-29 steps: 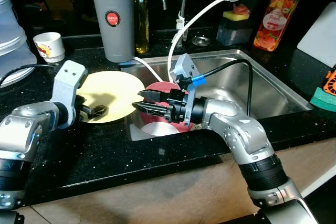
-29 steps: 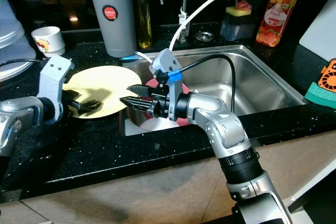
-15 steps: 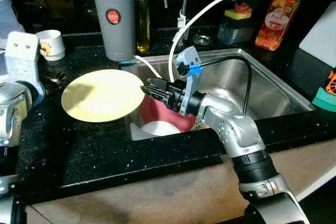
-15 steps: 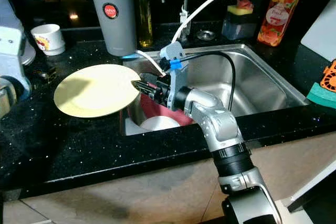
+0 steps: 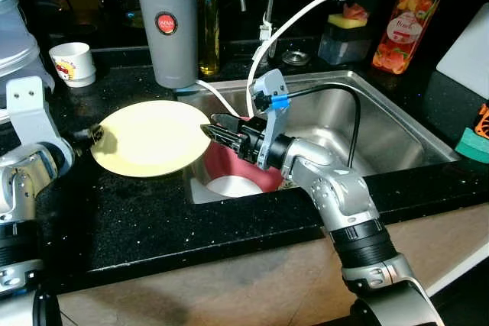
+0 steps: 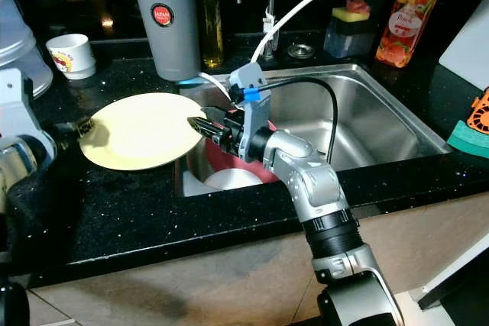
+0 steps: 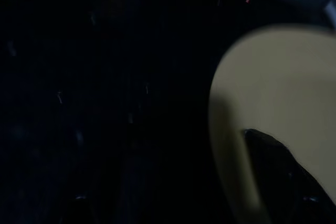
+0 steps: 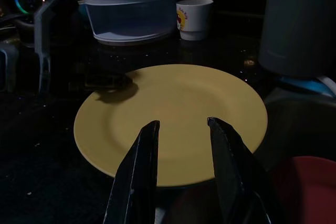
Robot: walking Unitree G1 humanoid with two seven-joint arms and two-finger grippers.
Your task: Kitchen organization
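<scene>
Two grippers: we see our right gripper (image 5: 215,129) reaching from over the sink (image 5: 397,124) toward the yellow plate (image 5: 149,137), its fingers apart and level with the plate's sink-side rim; our left gripper (image 5: 93,136) sits at the plate's far rim, and we cannot tell whether its fingers are apart or together.
Plate position: it lies flat on the black surface (image 5: 153,219), its right rim overhanging the sink's left edge.
Step in hand: we judge it to be taking the plate by its overhanging rim.
How to do it well: we should slide one finger under the overhang and one on top, close only once the rim sits deep between them, then lift level so the plate doesn't tip into the basin.
Risk: pushing instead of pinching would shove the plate across the surface toward the left gripper.
Sink contents: a red bowl (image 5: 229,164) and a white dish (image 5: 233,186) lie at its left end, under our right gripper; a white hose (image 5: 286,24) runs down into it.
Other containers: a white cup (image 5: 73,64) and a grey water dispenser (image 5: 171,27) stand along the surface's back edge; contents unseen.
</scene>
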